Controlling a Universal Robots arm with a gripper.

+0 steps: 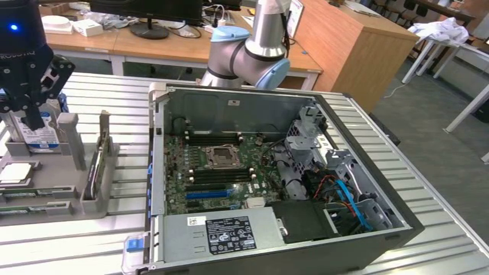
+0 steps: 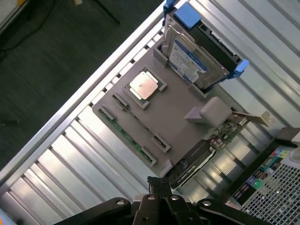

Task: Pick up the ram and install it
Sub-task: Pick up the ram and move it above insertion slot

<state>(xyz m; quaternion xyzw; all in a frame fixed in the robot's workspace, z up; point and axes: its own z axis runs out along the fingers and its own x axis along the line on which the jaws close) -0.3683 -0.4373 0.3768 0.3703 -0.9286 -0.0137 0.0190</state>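
Tool: clenched on nothing, fingers pressed together, hanging above the tray without touching anything.
Ram: not picked up. The green stick stands on its long edge between end holders along the tray's 6 o'clock edge in the exterior view, just past the CPU and apart from the tool.
Tray: grey holder on the counter, at 9 o'clock from the case in the exterior view.
Drive: upright, blue-white label outward, at the tray's 12 o'clock end and directly under the tool in the exterior view.
CPU: square, seated flat between drive and ram.
Card: on edge along the tray's 3 o'clock side.
Case: lying open, with the motherboard exposed.
Slots: black rows at 12 and 6 o'clock of the central socket.
Arm: grey, blue-capped joint at 12 o'clock behind the case.
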